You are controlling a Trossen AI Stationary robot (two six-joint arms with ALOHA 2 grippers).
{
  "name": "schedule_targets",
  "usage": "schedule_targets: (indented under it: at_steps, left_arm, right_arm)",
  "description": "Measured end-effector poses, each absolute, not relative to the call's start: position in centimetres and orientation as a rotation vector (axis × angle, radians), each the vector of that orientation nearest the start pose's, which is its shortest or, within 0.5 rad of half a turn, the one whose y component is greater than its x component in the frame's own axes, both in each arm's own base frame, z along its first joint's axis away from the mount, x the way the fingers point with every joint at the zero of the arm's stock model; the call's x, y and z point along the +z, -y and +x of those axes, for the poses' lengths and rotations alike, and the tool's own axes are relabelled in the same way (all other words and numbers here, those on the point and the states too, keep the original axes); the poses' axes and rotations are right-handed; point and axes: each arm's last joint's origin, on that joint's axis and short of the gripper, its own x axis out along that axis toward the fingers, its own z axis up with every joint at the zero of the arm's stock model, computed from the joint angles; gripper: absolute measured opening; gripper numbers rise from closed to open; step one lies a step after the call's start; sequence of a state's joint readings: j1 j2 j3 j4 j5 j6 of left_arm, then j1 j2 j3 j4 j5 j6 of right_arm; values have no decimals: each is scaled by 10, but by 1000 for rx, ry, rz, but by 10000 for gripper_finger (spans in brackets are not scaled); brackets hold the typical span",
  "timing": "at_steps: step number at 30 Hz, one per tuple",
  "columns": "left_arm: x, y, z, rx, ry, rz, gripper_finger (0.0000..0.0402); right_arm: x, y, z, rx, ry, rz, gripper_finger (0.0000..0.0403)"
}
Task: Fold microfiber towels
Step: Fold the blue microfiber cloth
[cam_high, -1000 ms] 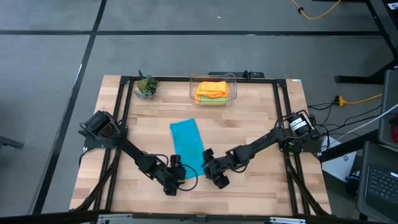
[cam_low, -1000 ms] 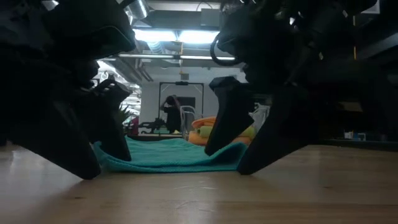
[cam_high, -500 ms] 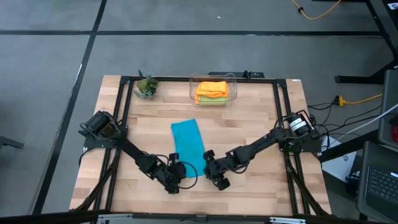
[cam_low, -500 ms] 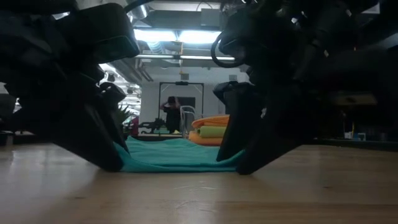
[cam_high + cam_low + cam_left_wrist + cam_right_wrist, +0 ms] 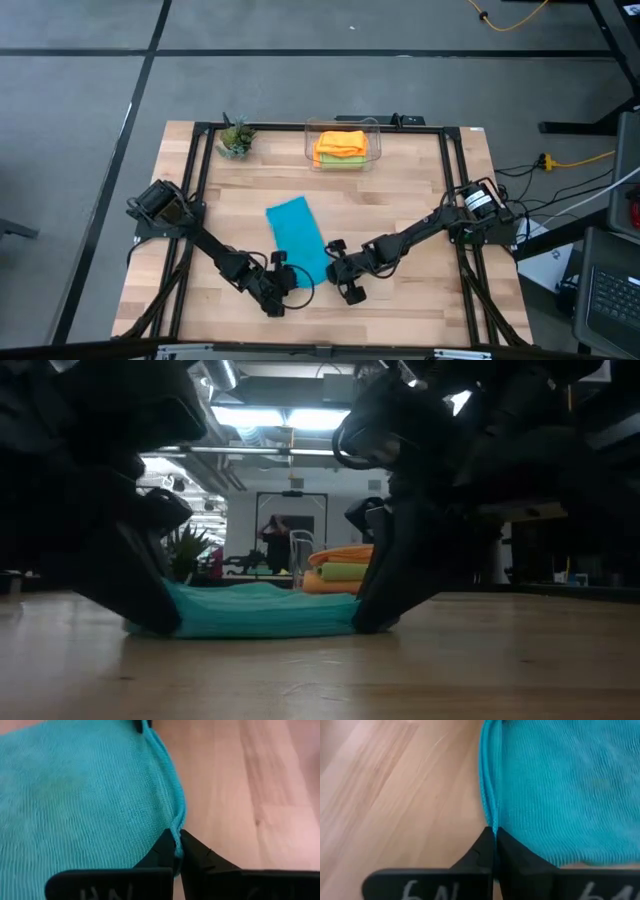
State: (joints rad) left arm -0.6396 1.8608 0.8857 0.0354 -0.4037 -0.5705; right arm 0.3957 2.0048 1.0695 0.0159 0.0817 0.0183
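A teal microfiber towel lies on the wooden table as a narrow strip, its length running from far to near. My left gripper is shut on its near left corner. My right gripper is shut on its near right corner. In the low view the towel spans between my left gripper and my right gripper. Orange and lime green towels are stacked in the clear bin at the far edge. My left gripper pinches the towel's hemmed side edge at the near left corner between its two fingers. It slants down from the far left. The rest of the towel lies on the table. My right gripper pinches the towel's side edge at the near right corner between its fingers, slanting down from the far right. The edge shows as two hems side by side there. The towel rests on the table beyond the fingers.
A small potted plant stands at the far left corner. A black frame runs around the table. Bare wood lies on either side of the towel. A person shows far off in the room.
Both grippers have shut and taken hold of the towel's near corners. The towel's far end has swung toward the table's left edge, so the strip now lies more slanted. In the low view its near edge stands higher and bunched between the fingers.
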Motion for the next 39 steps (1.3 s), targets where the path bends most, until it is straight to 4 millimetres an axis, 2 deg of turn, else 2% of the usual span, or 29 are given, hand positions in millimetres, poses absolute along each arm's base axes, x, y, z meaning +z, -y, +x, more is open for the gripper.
schedule_targets:
  at_steps: [4,8,12,19,24,32,39]
  left_arm:
    - [127,197,277,-11,-789,-104,1]
    - [143,206,278,-55,-754,-132,0]
    - [162,218,286,-79,-712,-137,0]
    - [198,234,294,-97,-740,-101,0]
    - [217,241,292,-79,-796,-44,0]
    - [237,239,280,50,-915,57,0]
    - [231,224,269,196,-1056,62,0]
  right_arm:
    - [117,-148,355,306,-892,-148,6]
    - [142,-155,355,310,-897,-97,4]
    - [157,-165,353,308,-949,-80,4]
    - [196,-183,358,325,-967,-118,3]
    - [220,-186,363,261,-927,-247,3]
    - [229,-174,375,180,-837,-397,2]
    - [230,-152,392,158,-766,-440,2]
